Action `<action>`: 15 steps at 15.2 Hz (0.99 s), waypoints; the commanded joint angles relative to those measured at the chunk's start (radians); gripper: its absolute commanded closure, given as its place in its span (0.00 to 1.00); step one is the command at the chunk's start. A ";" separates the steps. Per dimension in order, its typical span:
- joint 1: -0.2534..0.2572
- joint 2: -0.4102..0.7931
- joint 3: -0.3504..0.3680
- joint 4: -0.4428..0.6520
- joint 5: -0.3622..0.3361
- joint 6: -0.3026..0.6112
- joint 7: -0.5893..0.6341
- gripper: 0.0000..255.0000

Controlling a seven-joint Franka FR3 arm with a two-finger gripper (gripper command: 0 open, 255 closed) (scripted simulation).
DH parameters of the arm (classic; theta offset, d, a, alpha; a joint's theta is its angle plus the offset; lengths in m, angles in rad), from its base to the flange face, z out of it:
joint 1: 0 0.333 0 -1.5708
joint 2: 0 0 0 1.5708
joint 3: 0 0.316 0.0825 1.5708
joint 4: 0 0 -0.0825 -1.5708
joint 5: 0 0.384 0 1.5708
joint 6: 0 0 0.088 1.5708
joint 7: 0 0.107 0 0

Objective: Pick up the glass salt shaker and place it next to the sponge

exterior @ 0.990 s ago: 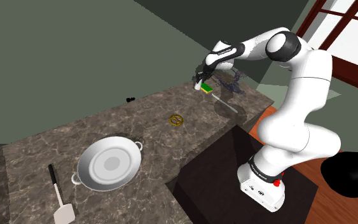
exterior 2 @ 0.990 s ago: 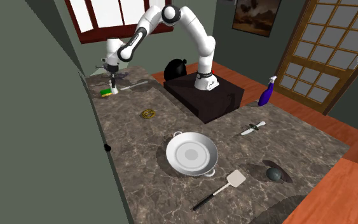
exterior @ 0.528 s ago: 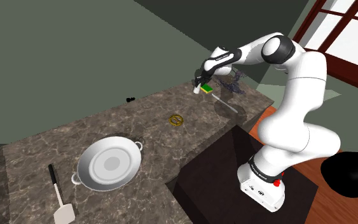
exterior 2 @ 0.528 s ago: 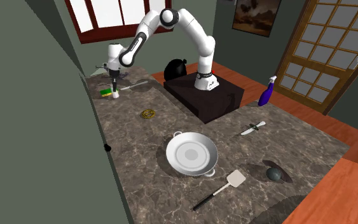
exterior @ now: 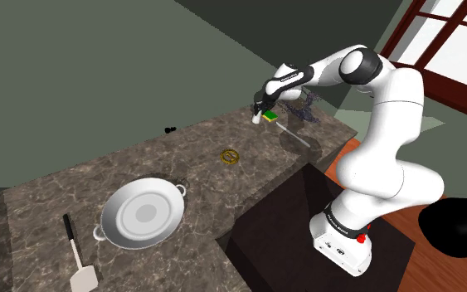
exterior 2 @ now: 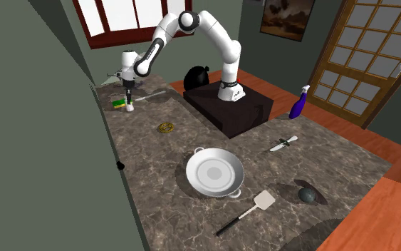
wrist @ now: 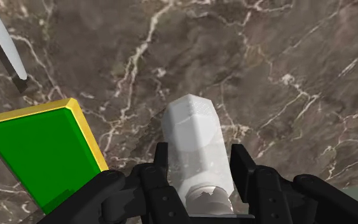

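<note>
Brown stone with thin white cracks running through it makes the long counter [exterior: 190, 158]. On it sits a round, shiny grey pan [exterior: 143, 214] with two small handles, and I can see its smooth flat bottom. Beside the pan lies a flipper [exterior: 75, 257] with a thin black handle and a flat pale blade. Further along lies a small gold thing shaped like a ring [exterior: 231, 156].

At the far end of the counter the white arm bends down. Its black gripper [wrist: 201, 156] pinches the salt shaker [wrist: 193, 130] from both sides. The shaker is cloudy white and a bit see-through, like glass. It has flat sides with corners, and its round ridged neck sits up between the fingers [wrist: 160, 167]. It points straight down at the stone, and I cannot tell if it touches it.

Just beside the shaker lies the sponge [wrist: 44, 156]. It is a flat block with a green face and a yellow layer under it. A small gap shows between sponge and shaker. Near the sponge lies the tip of a thin, pale grey rod [wrist: 2, 41].

From across the room I also see a blue spray bottle [exterior 2: 298, 102] near the counter's far edge. A small knife [exterior 2: 283, 143] and a dark round ball [exterior 2: 306, 193] lie on the stone.
</note>
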 commanded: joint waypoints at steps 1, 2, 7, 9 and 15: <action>0.000 0.000 0.000 0.000 0.000 0.000 0.000 1.00; 0.000 0.000 0.000 0.000 0.000 0.000 0.000 0.00; 0.000 0.000 0.000 0.000 0.000 0.000 0.000 0.00; -0.029 -0.061 0.023 -0.040 0.016 -0.024 -0.009 0.00; -0.056 -0.115 0.045 -0.071 0.032 -0.049 -0.019 0.00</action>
